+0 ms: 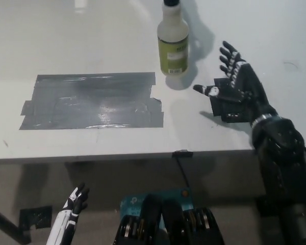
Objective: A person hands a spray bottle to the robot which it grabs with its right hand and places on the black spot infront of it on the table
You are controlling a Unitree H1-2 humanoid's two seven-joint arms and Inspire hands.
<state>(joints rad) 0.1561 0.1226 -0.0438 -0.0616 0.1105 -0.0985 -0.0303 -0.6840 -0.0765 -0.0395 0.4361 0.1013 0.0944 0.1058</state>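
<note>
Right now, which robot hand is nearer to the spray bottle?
The right robot hand: it is open just right of the spray bottle, not touching. The left robot hand rests far below the table edge.

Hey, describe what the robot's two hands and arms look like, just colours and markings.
The right hand is black with small silvery-white patches on the fingers and thumb; a thin pale ring marks the wrist, and the forearm behind it is bulky glossy black. The left hand, low beside the table, has black fingers with white markings, on a slim white forearm with black gaps.
</note>
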